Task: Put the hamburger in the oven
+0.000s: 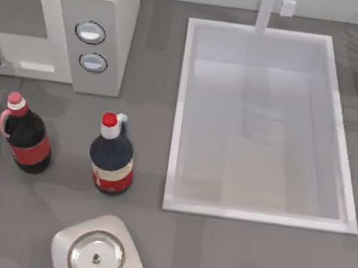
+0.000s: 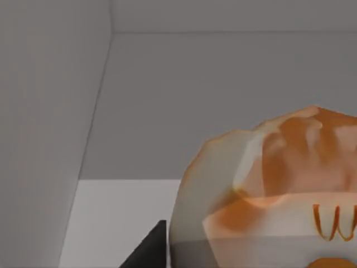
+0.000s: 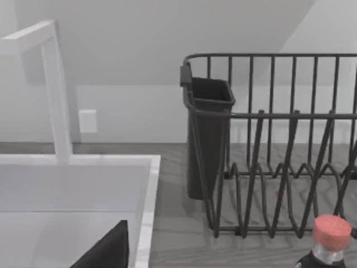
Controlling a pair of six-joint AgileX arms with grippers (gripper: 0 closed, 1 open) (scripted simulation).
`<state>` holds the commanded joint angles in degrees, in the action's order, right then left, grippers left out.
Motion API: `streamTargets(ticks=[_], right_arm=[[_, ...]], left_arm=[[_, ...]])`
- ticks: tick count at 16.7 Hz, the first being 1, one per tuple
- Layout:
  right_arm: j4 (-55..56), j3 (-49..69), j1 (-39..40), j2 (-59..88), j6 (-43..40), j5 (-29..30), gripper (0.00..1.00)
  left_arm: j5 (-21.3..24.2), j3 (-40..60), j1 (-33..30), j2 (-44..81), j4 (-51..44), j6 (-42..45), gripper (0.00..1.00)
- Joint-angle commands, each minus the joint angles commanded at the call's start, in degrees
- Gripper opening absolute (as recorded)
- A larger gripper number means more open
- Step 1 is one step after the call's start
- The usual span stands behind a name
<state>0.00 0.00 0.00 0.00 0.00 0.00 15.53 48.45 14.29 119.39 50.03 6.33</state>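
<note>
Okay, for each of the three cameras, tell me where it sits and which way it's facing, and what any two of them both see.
Top view: above the table, looking down on oven, two bottles and sink; the left arm shows dark at the left edge.
Left wrist view: on the left arm, facing grey inner walls, hamburger close up; a dark claw tip beside it.
Right wrist view: on the right arm, facing faucet and dish rack; a dark claw tip shows.
Shared: top and right wrist views both show sink and faucet.

grey wood-grain table (image 1: pixel 228 259), plain pale wall (image 3: pixel 167 44) behind
</note>
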Motion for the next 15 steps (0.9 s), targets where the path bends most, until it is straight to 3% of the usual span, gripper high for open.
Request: streamTargets(ticks=[7, 15], right_arm=[[0.0, 0.0, 0.0, 0.0, 0.0, 0.0, 1.0], [0.0, 0.0, 0.0, 0.0, 0.0, 0.0, 1.0]], left_arm=[[-0.61, 4.2, -0.78, 3.2, -2.38, -0.56, 0.0], [-2.91, 34.55, -3.1, 18.6, -12.29, -1.59, 0.0]])
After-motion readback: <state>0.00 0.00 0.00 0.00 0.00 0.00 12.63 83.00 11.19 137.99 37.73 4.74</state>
